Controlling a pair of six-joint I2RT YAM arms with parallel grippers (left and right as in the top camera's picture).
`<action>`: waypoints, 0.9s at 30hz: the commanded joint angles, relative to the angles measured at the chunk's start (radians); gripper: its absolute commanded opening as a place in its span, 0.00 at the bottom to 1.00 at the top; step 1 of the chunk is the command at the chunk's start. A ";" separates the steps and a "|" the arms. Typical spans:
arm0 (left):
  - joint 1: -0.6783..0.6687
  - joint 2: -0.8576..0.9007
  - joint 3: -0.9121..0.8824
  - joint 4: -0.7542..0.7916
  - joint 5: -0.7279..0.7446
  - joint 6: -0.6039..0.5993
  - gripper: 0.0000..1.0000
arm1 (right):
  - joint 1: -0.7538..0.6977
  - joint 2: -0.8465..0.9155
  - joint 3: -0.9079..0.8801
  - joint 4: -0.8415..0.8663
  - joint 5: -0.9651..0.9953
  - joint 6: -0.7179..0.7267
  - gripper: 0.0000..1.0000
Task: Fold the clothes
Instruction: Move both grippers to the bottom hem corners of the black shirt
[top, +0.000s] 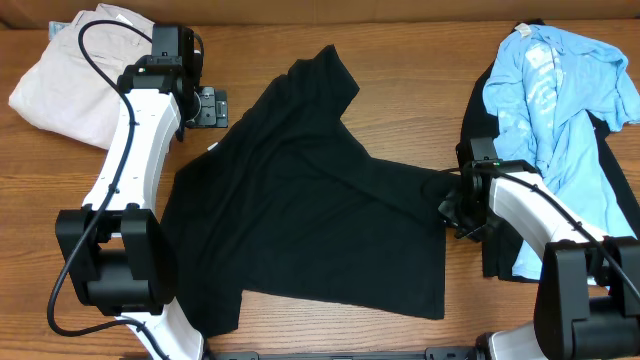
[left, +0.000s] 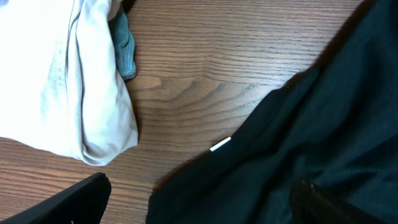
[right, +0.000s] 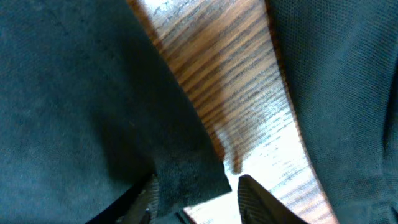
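A black T-shirt (top: 300, 200) lies spread over the middle of the table, one sleeve toward the top and one to the right. At its upper left edge my left gripper (top: 212, 108) stands wide open. In the left wrist view the shirt's edge (left: 298, 137) lies under and between the left gripper's (left: 199, 208) fingers, ungripped. My right gripper (top: 447, 212) is at the right sleeve. In the right wrist view its jaws (right: 199, 196) are partly apart around a corner of the black fabric (right: 186, 177). A light blue tee (top: 550, 110) lies on another black garment (top: 478, 110) at the right.
Beige folded trousers (top: 70, 80) lie at the back left, close beside the left gripper, and fill the left of the left wrist view (left: 62, 81). A strip of bare wood (right: 236, 81) separates the T-shirt's sleeve from the right-hand pile.
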 joint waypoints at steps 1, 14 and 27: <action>0.007 -0.002 0.023 0.001 0.008 0.024 0.95 | -0.009 -0.010 -0.028 0.034 -0.003 0.002 0.41; 0.007 -0.002 0.023 0.001 0.008 0.024 0.95 | -0.025 -0.026 0.048 0.082 -0.021 -0.061 0.04; 0.037 -0.002 0.023 0.022 0.009 0.019 0.99 | -0.028 0.010 0.423 0.261 -0.028 -0.164 0.04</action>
